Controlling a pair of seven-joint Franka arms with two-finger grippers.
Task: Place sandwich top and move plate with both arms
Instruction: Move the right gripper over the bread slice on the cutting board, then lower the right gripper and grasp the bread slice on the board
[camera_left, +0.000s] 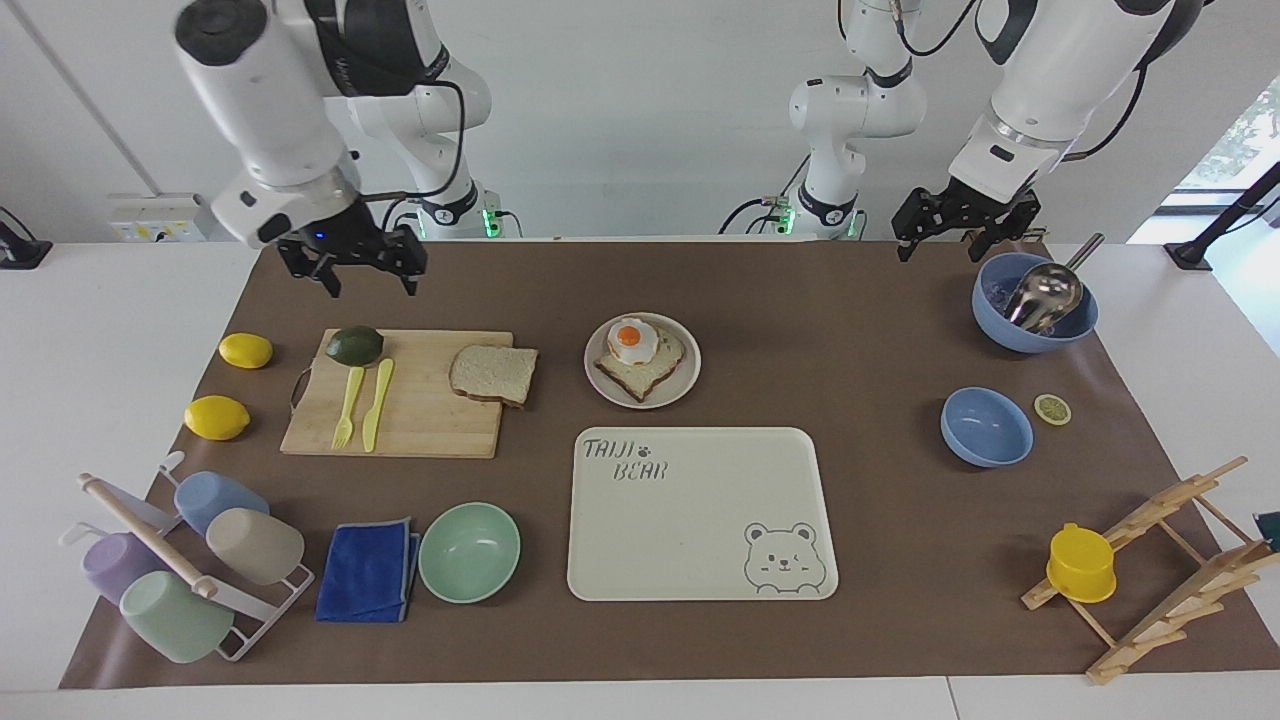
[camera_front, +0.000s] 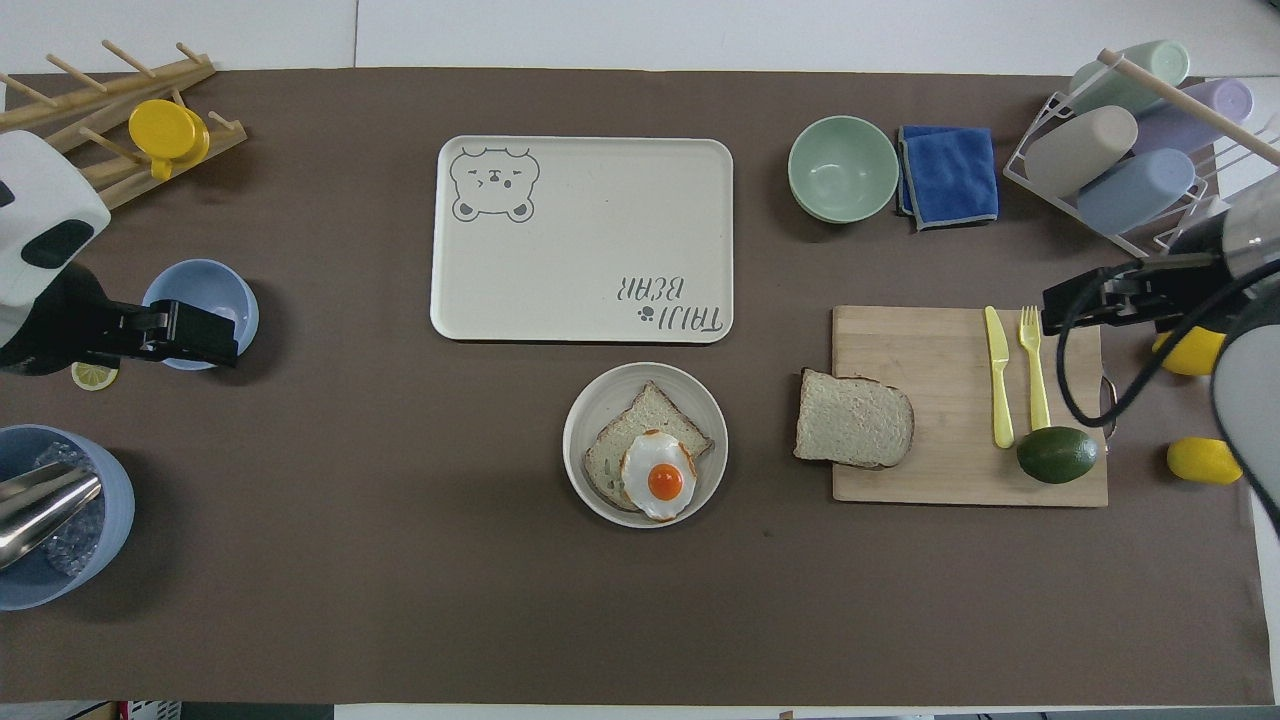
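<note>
Hovering with fingers spread and empty, the right gripper (camera_left: 363, 282) is up over the cutting board (camera_left: 420, 425) near the avocado (camera_left: 354, 345). The sandwich top (camera_left: 493, 374) lies on that board's plate-side edge, beside the plate (camera_left: 683, 386). Left gripper (camera_left: 965, 242) waits, also spread, up near the small blue bowl.
</note>
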